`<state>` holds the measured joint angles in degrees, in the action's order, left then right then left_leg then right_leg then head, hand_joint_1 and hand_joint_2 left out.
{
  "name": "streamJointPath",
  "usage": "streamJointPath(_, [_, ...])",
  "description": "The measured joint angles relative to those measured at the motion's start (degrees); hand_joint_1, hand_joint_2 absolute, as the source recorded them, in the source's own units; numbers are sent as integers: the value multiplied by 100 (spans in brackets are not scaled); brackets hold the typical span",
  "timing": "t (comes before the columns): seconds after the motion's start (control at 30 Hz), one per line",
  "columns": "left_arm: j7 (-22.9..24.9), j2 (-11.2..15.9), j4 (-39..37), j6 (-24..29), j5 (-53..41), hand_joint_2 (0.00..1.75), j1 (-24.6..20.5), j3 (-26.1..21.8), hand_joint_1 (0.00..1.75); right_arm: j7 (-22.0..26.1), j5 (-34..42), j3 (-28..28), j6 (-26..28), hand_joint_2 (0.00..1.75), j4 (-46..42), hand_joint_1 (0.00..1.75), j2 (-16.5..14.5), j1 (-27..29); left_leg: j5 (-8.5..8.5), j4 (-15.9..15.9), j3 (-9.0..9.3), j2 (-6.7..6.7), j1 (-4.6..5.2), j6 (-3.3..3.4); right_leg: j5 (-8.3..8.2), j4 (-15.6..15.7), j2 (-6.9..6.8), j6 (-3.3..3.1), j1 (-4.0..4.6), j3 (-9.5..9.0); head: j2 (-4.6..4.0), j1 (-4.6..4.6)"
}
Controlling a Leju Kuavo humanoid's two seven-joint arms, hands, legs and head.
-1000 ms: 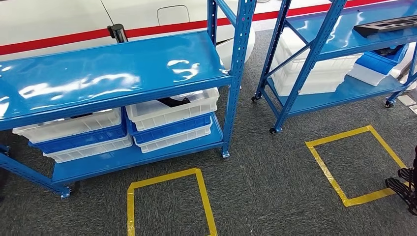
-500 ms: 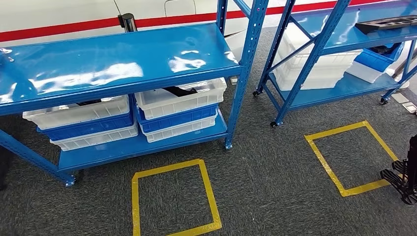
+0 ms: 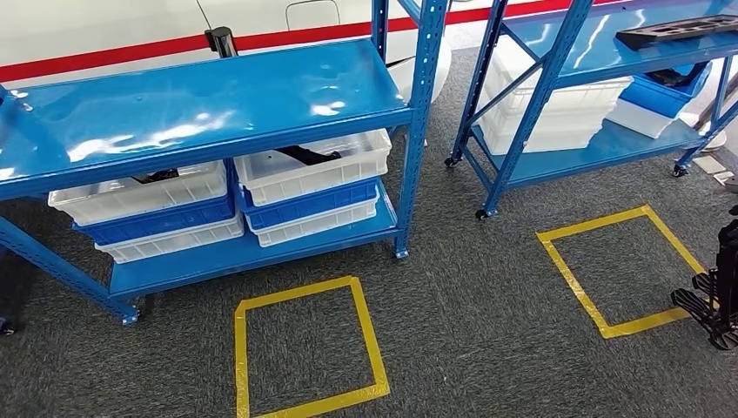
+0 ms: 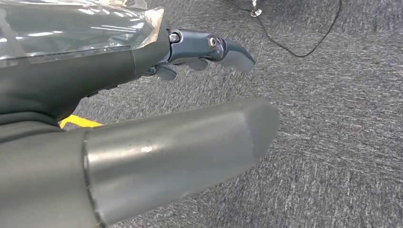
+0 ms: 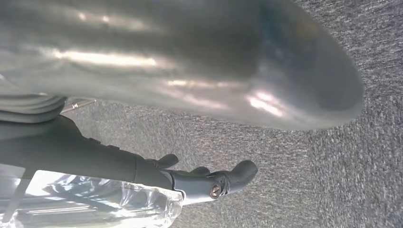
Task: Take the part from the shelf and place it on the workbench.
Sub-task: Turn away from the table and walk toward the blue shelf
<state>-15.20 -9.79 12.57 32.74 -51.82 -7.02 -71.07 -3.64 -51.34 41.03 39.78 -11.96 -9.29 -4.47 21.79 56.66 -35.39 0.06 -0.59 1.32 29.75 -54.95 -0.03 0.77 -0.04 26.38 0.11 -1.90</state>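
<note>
A black part (image 3: 305,157) lies in the top white bin (image 3: 313,170) on the lower level of the left blue shelf (image 3: 209,104). Another dark part (image 3: 157,177) shows in the neighbouring white bin. A long black part (image 3: 674,30) rests on the upper level of the right blue shelf (image 3: 600,57). My left hand (image 4: 119,71) hangs over grey carpet, thumb and fingers apart, holding nothing. My right hand (image 5: 95,156) also hangs over carpet with its fingers spread and nothing in them.
Stacked white and blue bins (image 3: 165,226) fill the left shelf's lower level; more bins (image 3: 566,109) sit under the right shelf. Two yellow tape squares (image 3: 305,348) (image 3: 622,266) mark the carpet in front of the shelves. A thin black cable (image 4: 304,47) lies on the floor.
The whole picture has shifted: the camera has moved, and both shelves and the tape squares now sit a little higher in the head view. Nothing on the shelves has moved.
</note>
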Motion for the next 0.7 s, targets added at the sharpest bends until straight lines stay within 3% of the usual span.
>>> streamJointPath(0.53, [-43,6,0,-1,-20,0,-1,-8,0,-69,-37,4,-1,0,0,0,-2,-6,-16,-13,-48,-13,9,-23,-11,-11,-2,-17,17,67,0,0])
streamJointPath(0.7, [-43,14,0,-1,-8,0,-2,-8,0,-86,-109,4,-6,0,0,0,-8,-6,29,40,-77,-19,33,54,-12,-3,-3,28,-52,53,0,1])
